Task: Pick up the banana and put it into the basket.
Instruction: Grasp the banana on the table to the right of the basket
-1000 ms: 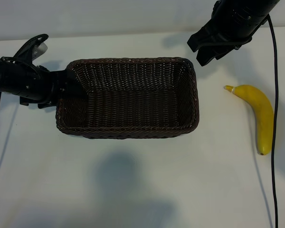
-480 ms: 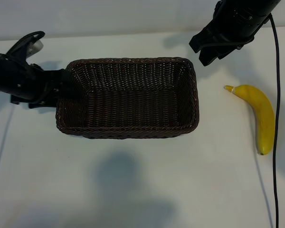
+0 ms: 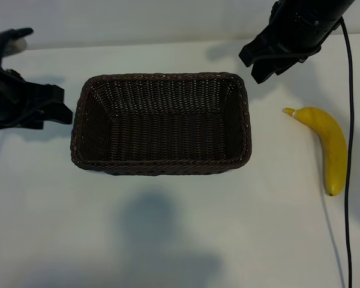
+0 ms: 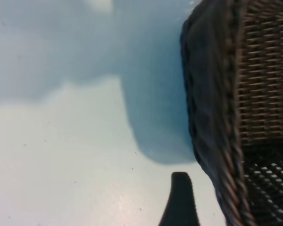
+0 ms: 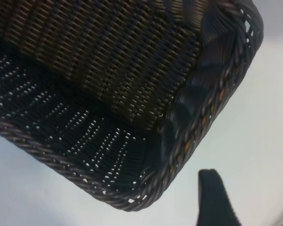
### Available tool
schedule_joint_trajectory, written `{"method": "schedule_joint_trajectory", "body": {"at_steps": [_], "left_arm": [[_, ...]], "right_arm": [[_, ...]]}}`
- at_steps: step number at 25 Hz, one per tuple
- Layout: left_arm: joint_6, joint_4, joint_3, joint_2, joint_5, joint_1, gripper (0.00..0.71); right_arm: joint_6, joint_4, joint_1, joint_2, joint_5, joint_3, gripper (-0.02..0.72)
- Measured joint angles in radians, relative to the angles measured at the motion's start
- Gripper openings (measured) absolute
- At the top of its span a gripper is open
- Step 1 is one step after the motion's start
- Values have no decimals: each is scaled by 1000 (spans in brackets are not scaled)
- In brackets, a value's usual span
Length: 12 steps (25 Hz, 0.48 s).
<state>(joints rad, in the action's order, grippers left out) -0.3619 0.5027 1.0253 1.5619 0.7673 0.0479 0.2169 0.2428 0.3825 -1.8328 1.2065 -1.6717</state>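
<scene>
Exterior view shows left claw [image 3: 57,108] now pulled back from basket [image 3: 161,123], released and empty. Right claw [image 3: 265,60] unchanged near far right corner, half open, holding nothing. Banana [image 3: 327,144] on bench [image 3: 168,240], right of basket, not yet picked.

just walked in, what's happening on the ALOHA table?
Nothing is held. The banana lies on the table, to the right of the basket, which holds nothing. The right claw hangs open above the table near the basket's far right corner, not over the banana. The left claw sits open just off the basket's left end, clear of its rim.
</scene>
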Motion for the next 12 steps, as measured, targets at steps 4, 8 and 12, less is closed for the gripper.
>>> {"method": "schedule_joint_trajectory", "body": {"at_steps": [4, 8, 12], "left_arm": [[0, -15, 0, -94, 29, 0, 598], [0, -29, 0, -165, 64, 0, 598], [-6, -29, 0, -194, 87, 0, 598]], "right_arm": [[0, 0, 0, 0, 0, 0, 389], [0, 0, 0, 0, 0, 0, 389], [0, 0, 0, 0, 3, 0, 389]]}}
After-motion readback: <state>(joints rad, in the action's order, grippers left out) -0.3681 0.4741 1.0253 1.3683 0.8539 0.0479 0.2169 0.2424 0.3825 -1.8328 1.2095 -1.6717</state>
